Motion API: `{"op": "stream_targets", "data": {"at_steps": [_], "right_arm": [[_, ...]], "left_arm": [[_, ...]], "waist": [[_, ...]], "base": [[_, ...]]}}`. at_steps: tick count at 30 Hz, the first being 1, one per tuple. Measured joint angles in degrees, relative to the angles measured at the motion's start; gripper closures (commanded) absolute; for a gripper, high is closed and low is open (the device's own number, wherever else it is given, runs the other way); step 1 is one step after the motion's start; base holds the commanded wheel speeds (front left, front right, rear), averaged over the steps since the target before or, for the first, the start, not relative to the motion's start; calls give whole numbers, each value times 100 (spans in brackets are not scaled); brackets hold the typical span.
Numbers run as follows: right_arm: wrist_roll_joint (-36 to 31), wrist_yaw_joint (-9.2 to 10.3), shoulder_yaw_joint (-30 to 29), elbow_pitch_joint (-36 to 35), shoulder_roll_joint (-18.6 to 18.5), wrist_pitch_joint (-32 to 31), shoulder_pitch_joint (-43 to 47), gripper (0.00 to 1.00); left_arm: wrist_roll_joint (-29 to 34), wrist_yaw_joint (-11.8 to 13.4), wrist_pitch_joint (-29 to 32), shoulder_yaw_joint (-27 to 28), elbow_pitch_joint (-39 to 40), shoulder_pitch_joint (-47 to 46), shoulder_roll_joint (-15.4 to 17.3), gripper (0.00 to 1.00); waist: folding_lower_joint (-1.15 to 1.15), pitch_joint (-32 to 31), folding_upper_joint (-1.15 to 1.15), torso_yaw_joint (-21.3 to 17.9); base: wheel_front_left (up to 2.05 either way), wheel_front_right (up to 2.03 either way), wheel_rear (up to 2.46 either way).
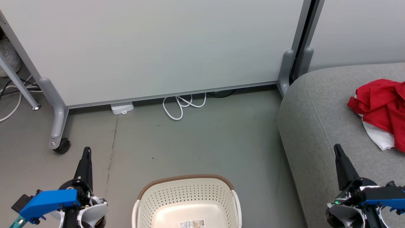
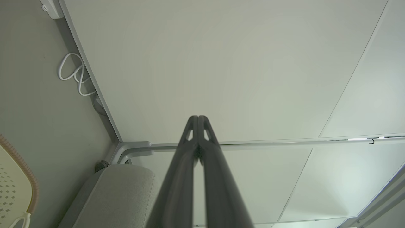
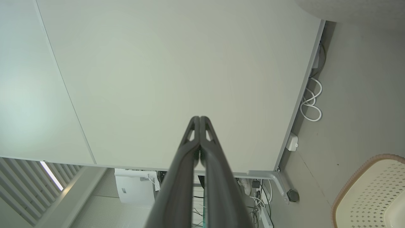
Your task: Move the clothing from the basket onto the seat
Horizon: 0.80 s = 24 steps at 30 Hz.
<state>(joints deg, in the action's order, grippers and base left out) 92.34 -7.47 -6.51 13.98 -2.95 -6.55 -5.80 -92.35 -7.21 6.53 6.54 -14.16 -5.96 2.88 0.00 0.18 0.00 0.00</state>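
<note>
Since the clothing (image 1: pixel 378 104) already lies bunched on the seat (image 1: pixel 316 120), well apart from the basket (image 1: pixel 186 178), which has no fabric in the part that shows, the head view looks like job done to me. It's soft, light and floppy, so I'd pinch a raised fold on top. No clear long axis, just a pile cut off at the right edge. Left wrist view: left gripper (image 2: pixel 198 119) is pinched closed on nothing. Right wrist view: right gripper (image 3: pixel 200 120) is the same, closed and empty.

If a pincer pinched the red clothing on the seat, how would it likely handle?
Likely floppy: the clothing lies crumpled in folds on the seat, so it would probably drape from a single pinch. Being soft fabric on upholstery, it seems unlikely to roll or slide.
</note>
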Motion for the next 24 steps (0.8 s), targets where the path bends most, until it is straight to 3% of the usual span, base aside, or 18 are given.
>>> {"op": "stream_targets", "data": {"at_steps": [24], "right_arm": [[0,0,1,0,0,0,-1,100]], "left_arm": [[0,1,-1,0,0,0,0,100]], "waist": [[0,0,0,0]], "base": [[0,0,0]]}}
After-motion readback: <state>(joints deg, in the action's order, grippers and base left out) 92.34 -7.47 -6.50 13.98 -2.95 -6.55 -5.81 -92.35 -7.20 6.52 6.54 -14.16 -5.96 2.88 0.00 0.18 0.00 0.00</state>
